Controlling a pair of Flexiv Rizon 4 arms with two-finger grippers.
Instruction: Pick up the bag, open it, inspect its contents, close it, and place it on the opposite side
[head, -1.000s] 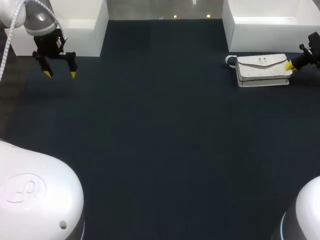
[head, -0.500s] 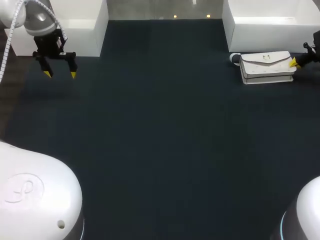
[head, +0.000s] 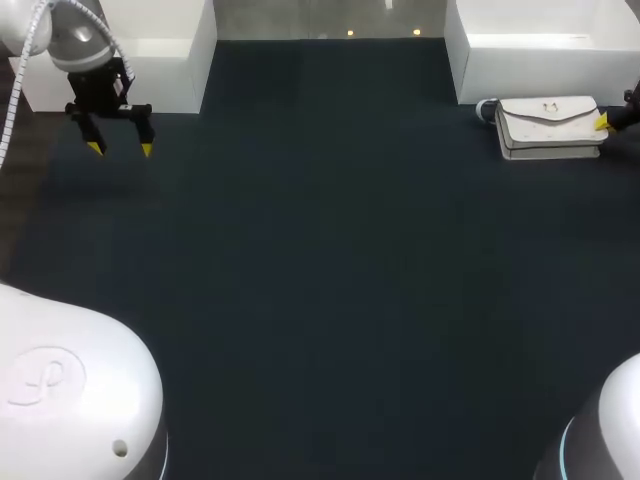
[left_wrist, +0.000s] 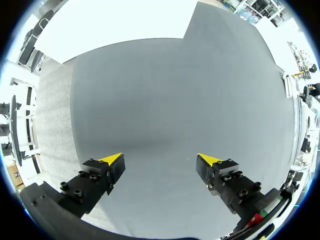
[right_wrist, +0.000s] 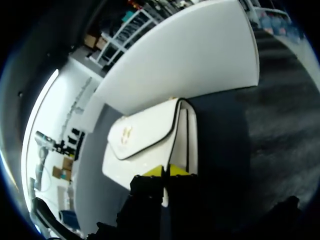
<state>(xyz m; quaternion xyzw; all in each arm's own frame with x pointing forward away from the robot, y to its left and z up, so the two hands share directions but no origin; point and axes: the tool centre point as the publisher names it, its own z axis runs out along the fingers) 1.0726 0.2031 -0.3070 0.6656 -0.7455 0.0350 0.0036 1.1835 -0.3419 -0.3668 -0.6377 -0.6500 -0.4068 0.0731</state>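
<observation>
The right hand (head: 603, 122), clenched on the white bag (head: 550, 125) at its end, has drawn it rightward over the bench (head: 320, 300), so pickup is underway; the left hand (head: 118, 148) stays released.

A dark, carpet-like table mat (head: 320, 260) fills the work surface. At its far edge stand a left white box (head: 150, 60) in the left corner and a right white box (head: 540, 55) in the right corner, well apart, with bare mat between them.
</observation>
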